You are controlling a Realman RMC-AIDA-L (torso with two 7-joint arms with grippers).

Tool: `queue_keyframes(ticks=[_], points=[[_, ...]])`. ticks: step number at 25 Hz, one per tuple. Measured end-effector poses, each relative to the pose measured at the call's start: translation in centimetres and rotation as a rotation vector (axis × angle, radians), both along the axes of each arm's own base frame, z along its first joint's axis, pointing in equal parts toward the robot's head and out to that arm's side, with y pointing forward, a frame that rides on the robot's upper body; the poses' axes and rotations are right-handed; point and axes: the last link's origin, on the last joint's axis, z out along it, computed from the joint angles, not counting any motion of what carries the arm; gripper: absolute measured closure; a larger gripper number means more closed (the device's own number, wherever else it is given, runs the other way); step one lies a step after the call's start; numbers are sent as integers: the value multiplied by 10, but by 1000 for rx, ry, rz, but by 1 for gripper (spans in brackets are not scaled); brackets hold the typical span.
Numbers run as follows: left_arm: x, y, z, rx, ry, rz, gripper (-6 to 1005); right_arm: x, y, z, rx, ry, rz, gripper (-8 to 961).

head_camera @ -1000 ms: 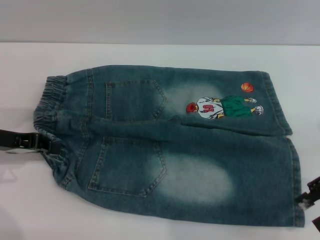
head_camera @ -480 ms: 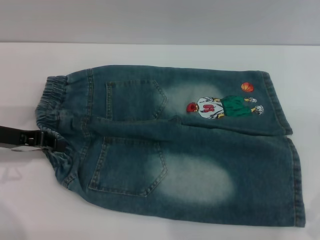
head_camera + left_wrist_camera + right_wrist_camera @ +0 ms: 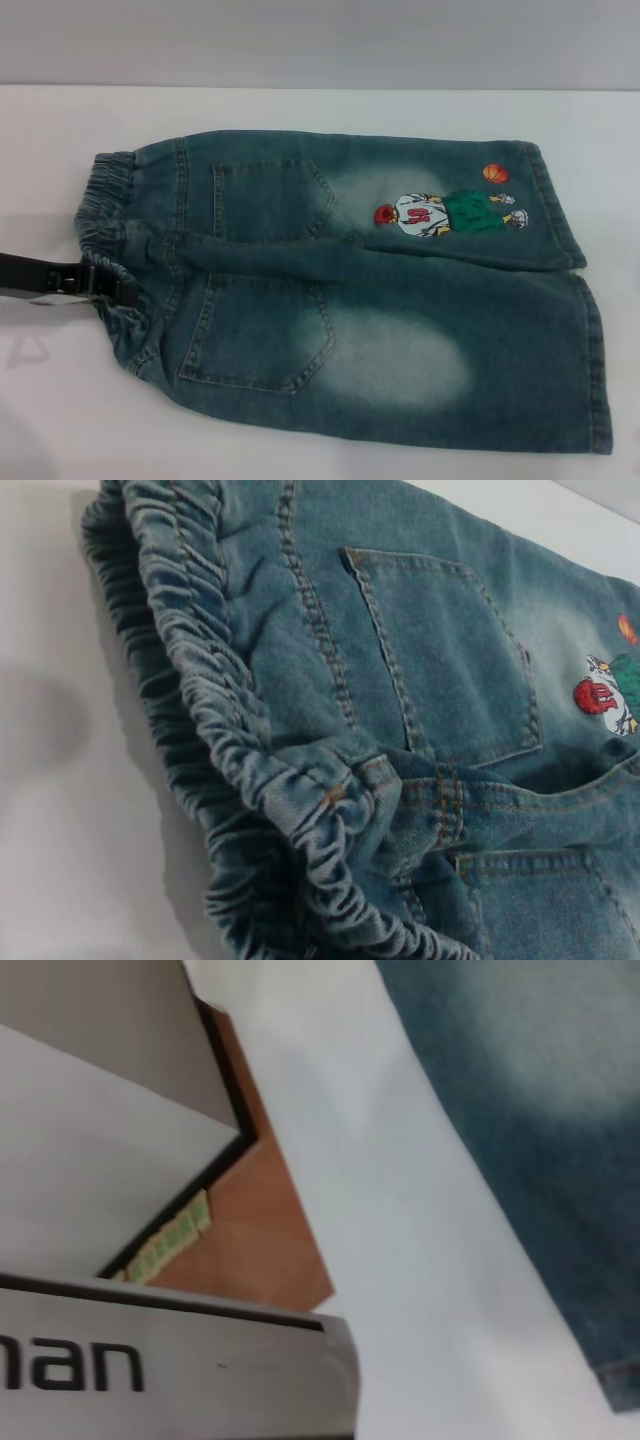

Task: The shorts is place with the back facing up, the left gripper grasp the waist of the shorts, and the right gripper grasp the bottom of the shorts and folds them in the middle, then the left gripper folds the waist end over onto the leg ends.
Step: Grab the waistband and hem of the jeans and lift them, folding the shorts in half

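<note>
Denim shorts (image 3: 360,290) flat on worktop (image 3: 300,110), folded lengthwise. Left claw (image 3: 105,285) at waistband (image 3: 250,770), grip indeterminable. Pending: waist onto hems (image 3: 597,370).

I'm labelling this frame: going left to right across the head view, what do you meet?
left gripper → the waist of the shorts → back pockets → embroidered cartoon basketball player → orange ball → the leg ends

a white table (image 3: 300,110) carries the shorts (image 3: 350,290), spread flat with back pockets up.
</note>
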Motion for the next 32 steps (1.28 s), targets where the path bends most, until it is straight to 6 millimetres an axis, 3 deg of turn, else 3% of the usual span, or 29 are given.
queue_keyframes(ticks=[12, 32], points=[[1, 0, 0, -2, -2, -2, 956, 5, 0, -19, 10, -76, 9, 338], [-2, -1, 2, -4, 6, -4, 956, 8, 0, -35, 20, -132, 17, 338]])
